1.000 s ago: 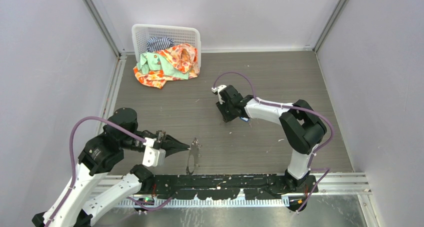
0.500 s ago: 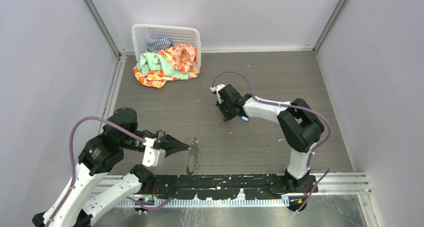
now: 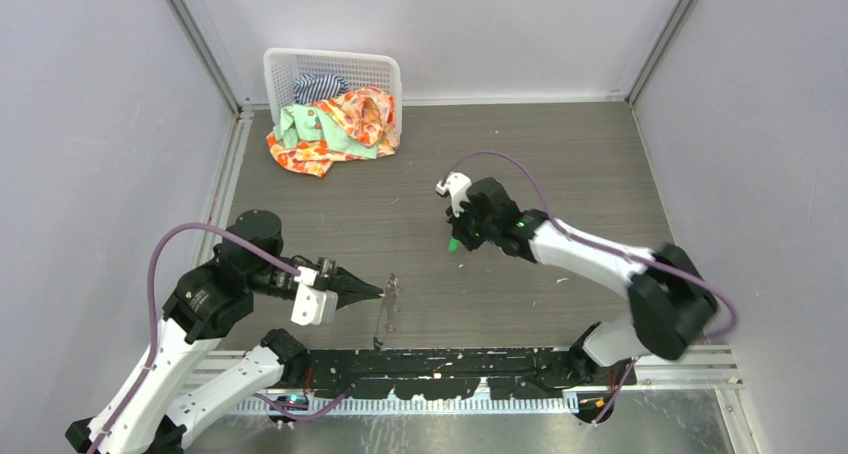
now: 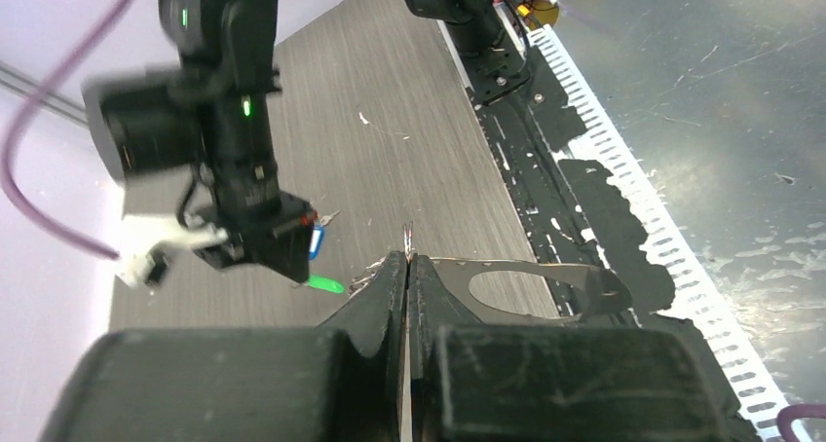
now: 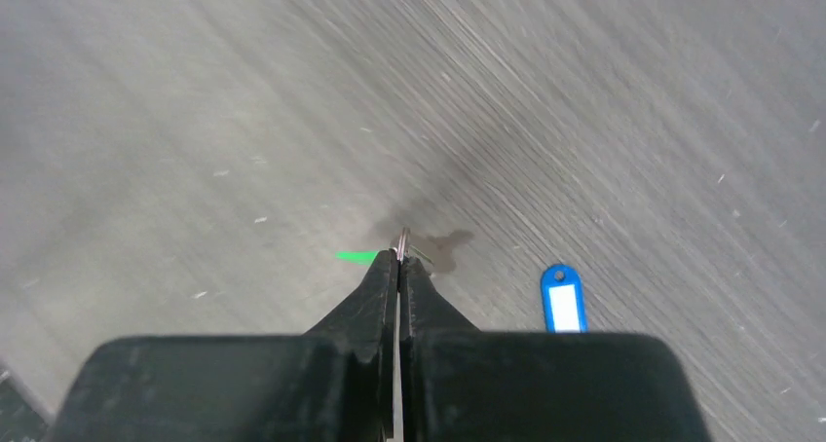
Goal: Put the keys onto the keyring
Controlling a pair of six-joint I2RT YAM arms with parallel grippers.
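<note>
While the left fingers [image 4: 382, 288] are clamped on the keyring [image 4: 596, 288], holding it up near the front edge of the desk [image 3: 560, 154], the right fingers [image 5: 376, 288] are closed on the green key [image 5: 356, 256], whose head pokes out to their left. The blue key [image 5: 562, 301] lies flat on the desk just to their right. From the green key, the keyring lies toward the left arm and nearer the robot, well apart. Seen from above it is edge-on, its long axis running from the left fingers toward the front edge. The right arm likely must carry the key across to it.
</note>
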